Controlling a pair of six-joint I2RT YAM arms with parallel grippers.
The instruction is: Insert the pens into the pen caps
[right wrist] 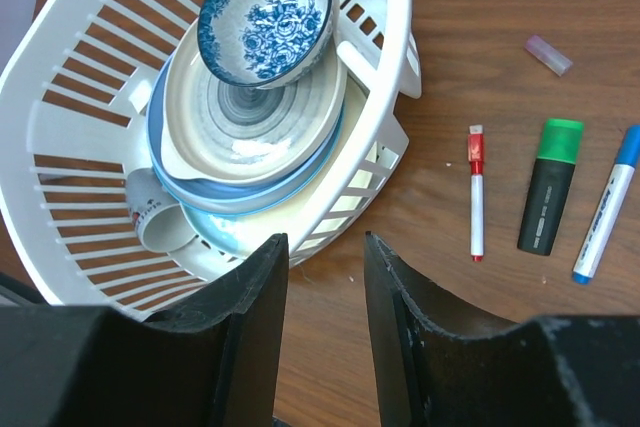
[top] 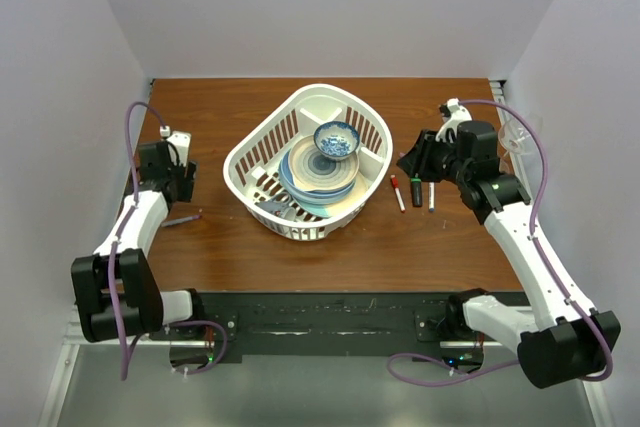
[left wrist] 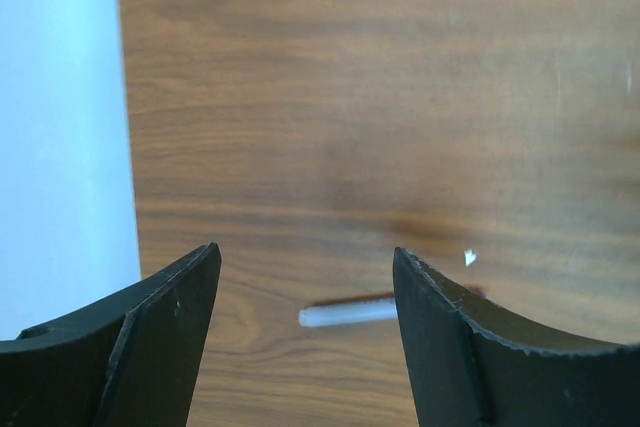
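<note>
Wide-spread left claw point(left wrist: 305, 250) above white pen point(left wrist: 345, 314)

Warm brown table point(right wrist: 480, 57), streaked with darker grain. The basket point(right wrist: 400, 17) is plain white. The bowl point(right wrist: 265, 12) is white with blue flowers all over. The top plate point(right wrist: 240, 117) is cream with grey rings at its middle, the plate under it point(right wrist: 270, 190) blue. The thin pen point(right wrist: 477, 202) is white and red, the marker point(right wrist: 548, 197) black with a bright green end, the other pen point(right wrist: 605, 212) white and blue, the loose cap point(right wrist: 548, 55) pale lilac

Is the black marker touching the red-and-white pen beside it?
Apart. The right wrist view shows bare table between the black marker and the red-and-white pen along their whole length.
</note>
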